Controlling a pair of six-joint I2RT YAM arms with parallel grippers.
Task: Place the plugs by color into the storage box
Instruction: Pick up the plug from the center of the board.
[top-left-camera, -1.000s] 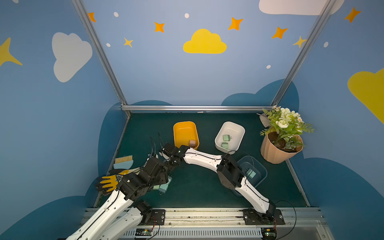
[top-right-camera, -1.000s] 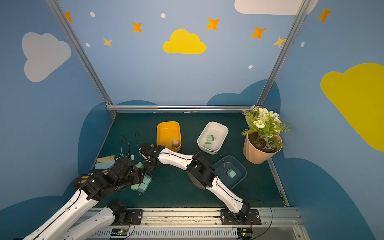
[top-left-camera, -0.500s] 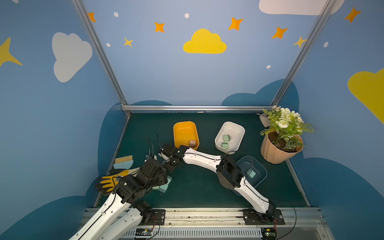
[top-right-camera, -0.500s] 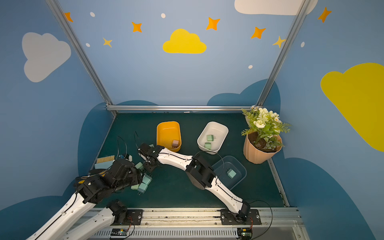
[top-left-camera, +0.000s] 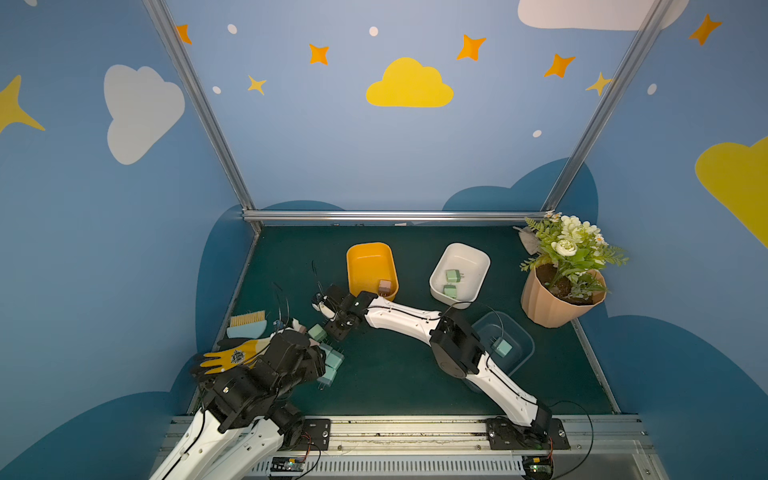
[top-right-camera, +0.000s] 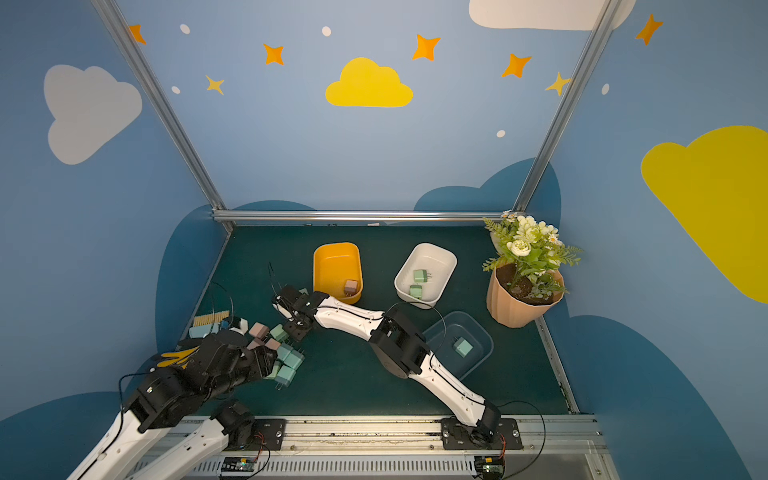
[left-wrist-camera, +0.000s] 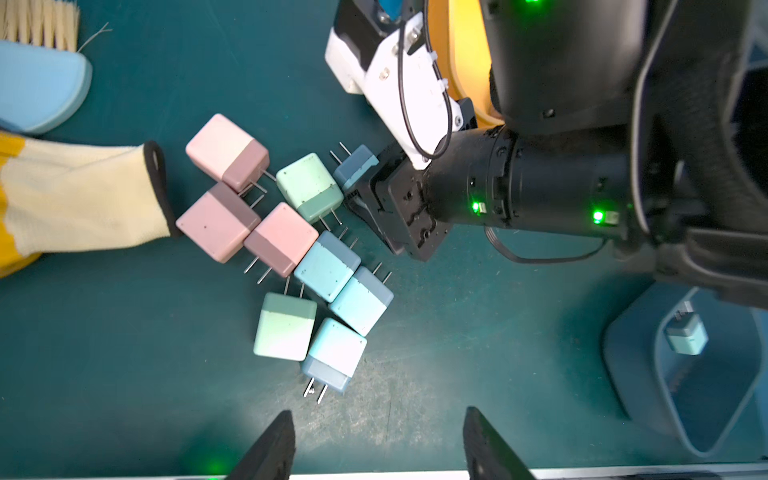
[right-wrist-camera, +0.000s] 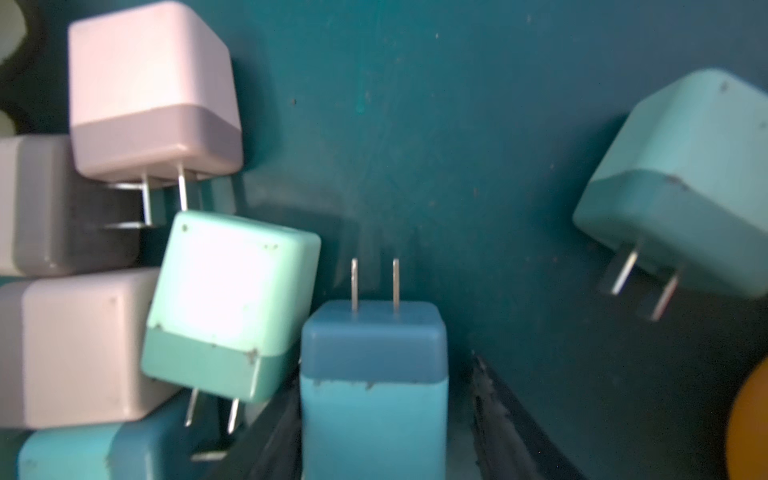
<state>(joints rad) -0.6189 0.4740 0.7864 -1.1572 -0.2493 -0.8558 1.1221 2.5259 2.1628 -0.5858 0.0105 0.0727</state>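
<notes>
far left: brush (top-left-camera: 247, 326), glove (top-left-camera: 232, 357); not task items.
left of centre: pile of plugs (left-wrist-camera: 291, 245) on mat (top-left-camera: 395, 374); pink, green and teal bodies touching, prongs interleaved.
left gripper (left-wrist-camera: 378, 411): above pile, jaws wide, empty.
right gripper (right-wrist-camera: 378, 399): low at pile edge, jaws either side of teal plug (right-wrist-camera: 374, 419); gap shows on one side, no firm grip seen.
handling, judged: light, rigid, smooth plastic, likely slippery; prongs thin. grip flat opposite body faces, never prongs.
right: yellow bin (top-left-camera: 370, 246) holds pink plug (top-left-camera: 384, 286); white bin (top-left-camera: 465, 246) holds green plugs (top-left-camera: 452, 275); blue bin (top-left-camera: 524, 332) holds sorted teal plug (top-left-camera: 502, 348).

plugs (left-wrist-camera: 282, 237): matt plastic, shiny metal prongs | glove (left-wrist-camera: 83, 199): knit cloth | tabletop (left-wrist-camera: 124, 353): matt, speckled | blue bin (left-wrist-camera: 627, 370): opaque plastic
</notes>
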